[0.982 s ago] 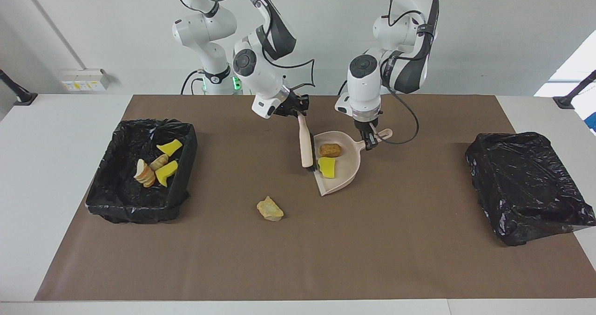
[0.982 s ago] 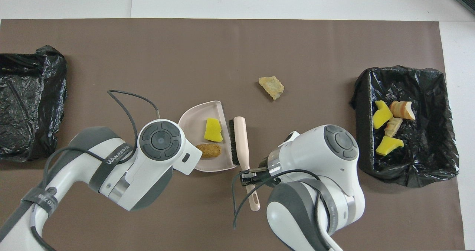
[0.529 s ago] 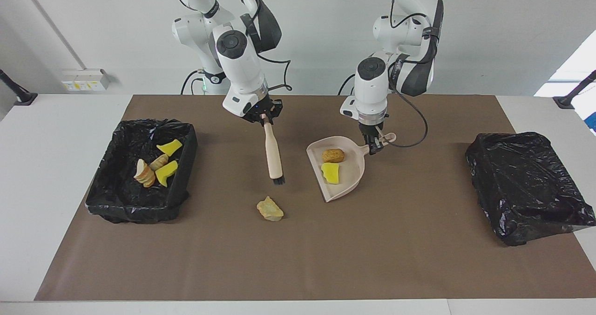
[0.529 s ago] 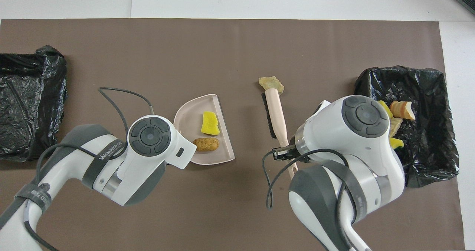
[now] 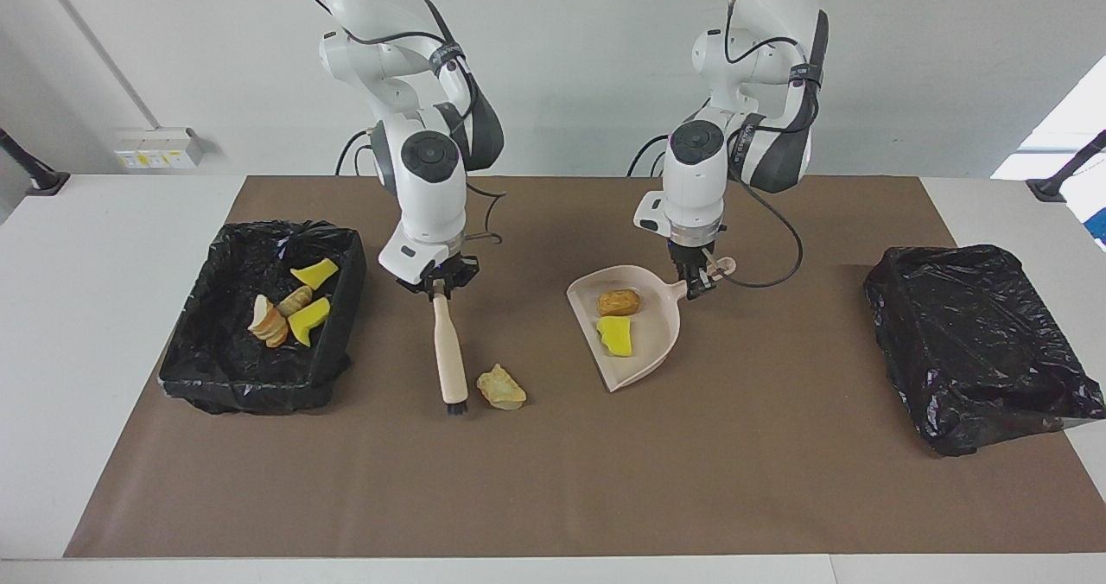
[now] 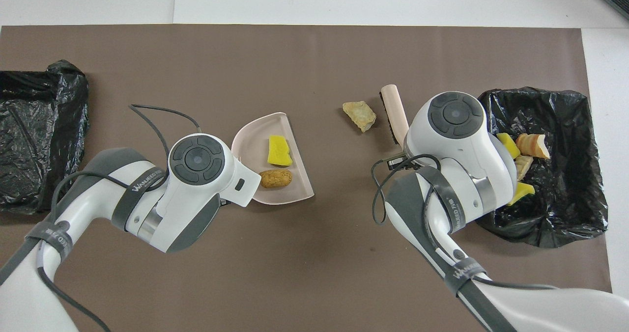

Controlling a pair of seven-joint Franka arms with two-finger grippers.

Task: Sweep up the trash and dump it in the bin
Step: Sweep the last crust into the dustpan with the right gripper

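My right gripper (image 5: 438, 287) is shut on the handle of the beige brush (image 5: 451, 359) (image 6: 395, 112). The brush's bristle end is low at the mat, right beside a loose tan piece of trash (image 5: 501, 387) (image 6: 359, 115), on the side toward the right arm's end. My left gripper (image 5: 696, 284) is shut on the handle of the beige dustpan (image 5: 650, 349) (image 6: 249, 144). The pan holds a brown piece (image 5: 619, 302) (image 6: 275, 178) and a yellow chunk (image 5: 615, 335) (image 6: 279, 150). The bin (image 5: 251, 385) (image 6: 540, 226) with a black liner holds several yellow and tan pieces (image 5: 298, 312).
A second black-lined bin (image 5: 976, 342) (image 6: 39, 135) stands at the left arm's end of the brown mat (image 5: 553, 480). My left arm's own cable (image 6: 162, 111) loops above the mat beside the dustpan.
My right gripper has carried the brush away from the dustpan, out to the loose tan piece. The dustpan has shifted a little away from the robots with both pieces still in it.
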